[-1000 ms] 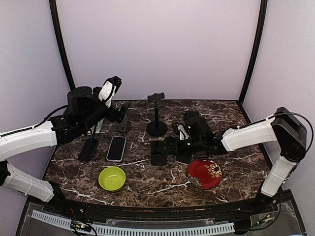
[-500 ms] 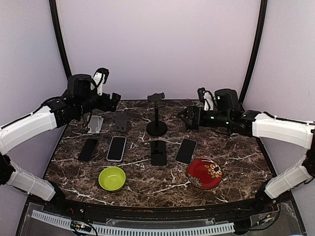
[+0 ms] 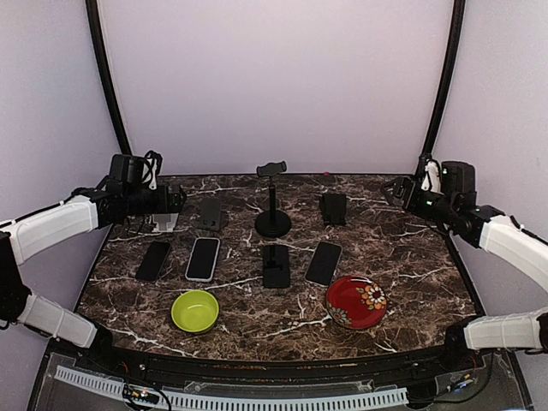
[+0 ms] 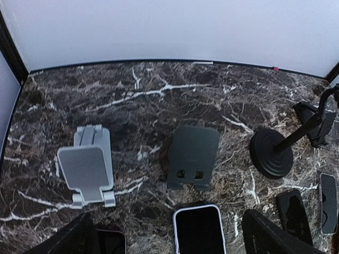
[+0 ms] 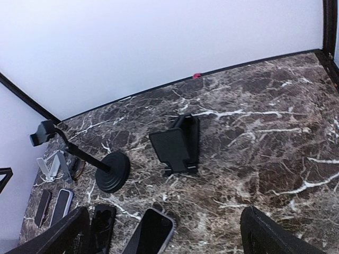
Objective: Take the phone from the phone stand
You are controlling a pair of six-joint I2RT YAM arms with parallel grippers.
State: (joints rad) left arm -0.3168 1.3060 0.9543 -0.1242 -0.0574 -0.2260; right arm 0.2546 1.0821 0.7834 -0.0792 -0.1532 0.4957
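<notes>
Your two arms are pulling back from the pole stand (image 3: 273,224). The left gripper (image 3: 175,202) is now sitting far to its left and the right gripper (image 3: 396,190) far to its right, both spread wide and carrying nothing. The phone (image 3: 324,262) is lying flat on the table (image 3: 411,257), near-right of the pole stand and apart from the black stand (image 3: 333,208) behind it. In your wrist views the fingers (image 4: 270,233) are getting cropped at the bottom edge, and in the left one the pole stand's top is running off the right edge.
</notes>
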